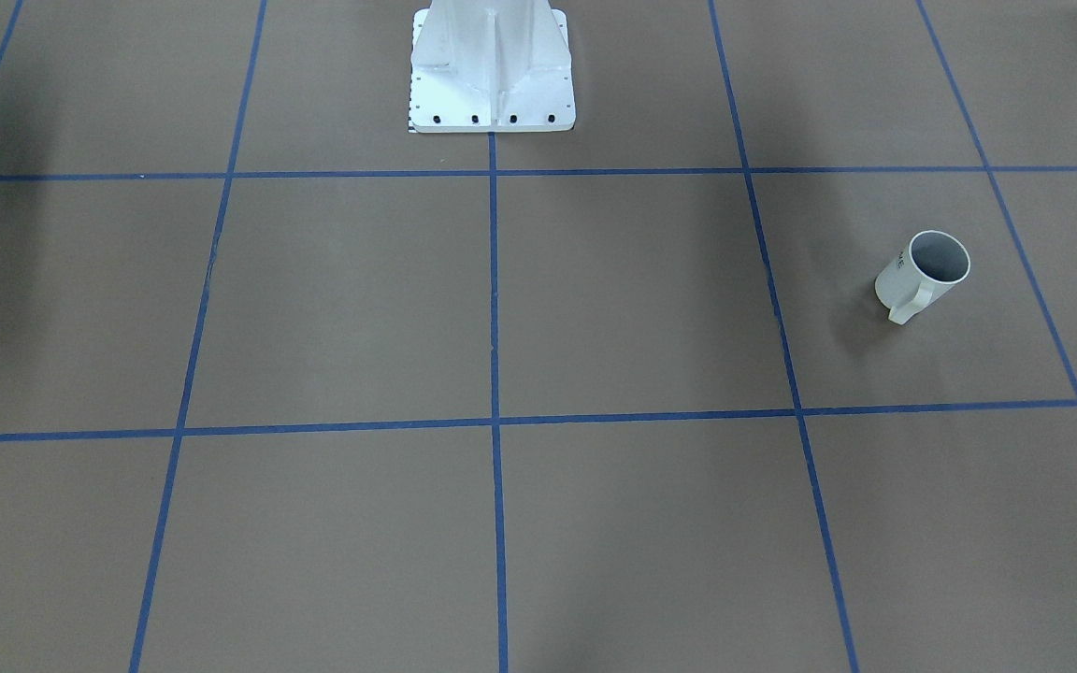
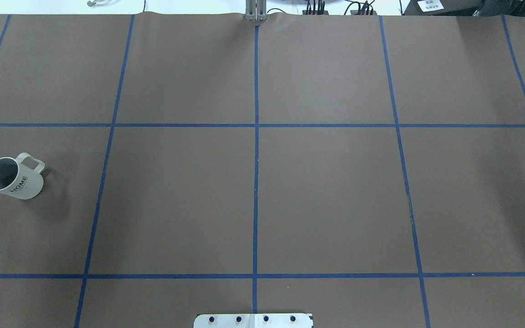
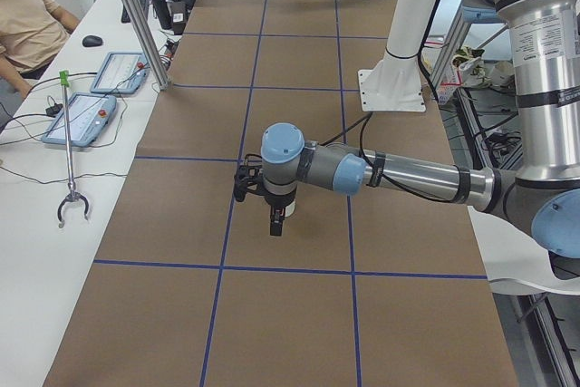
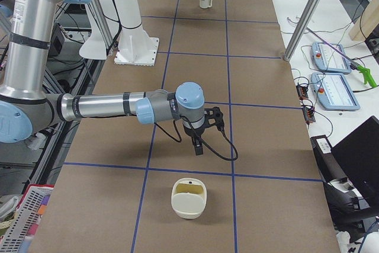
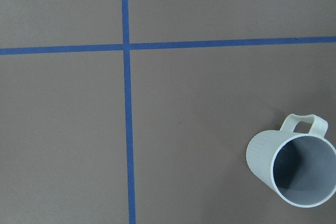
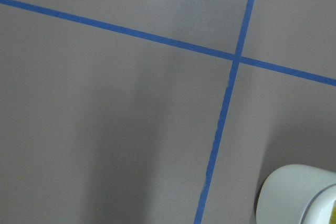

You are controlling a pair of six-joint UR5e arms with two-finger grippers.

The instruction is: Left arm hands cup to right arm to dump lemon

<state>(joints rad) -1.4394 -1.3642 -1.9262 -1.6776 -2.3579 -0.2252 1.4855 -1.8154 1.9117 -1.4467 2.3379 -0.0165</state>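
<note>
Brown paper was spread over the counter. The left arm was stretched left of the white pedestal, the right arm right of it. Neither the left tool nor the right tool could be judged open or closed. The cup was stood upright, ungripped, well left of the pedestal.

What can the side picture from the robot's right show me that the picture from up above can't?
Only the right-side view shows the right arm, its pincer hanging over the table, and a white tub with something yellowish inside. Only the overhead view lets you read HOME on the cup and see its grey inside. Both show the cup, the brown table with blue tape lines, and the white robot base.
</note>
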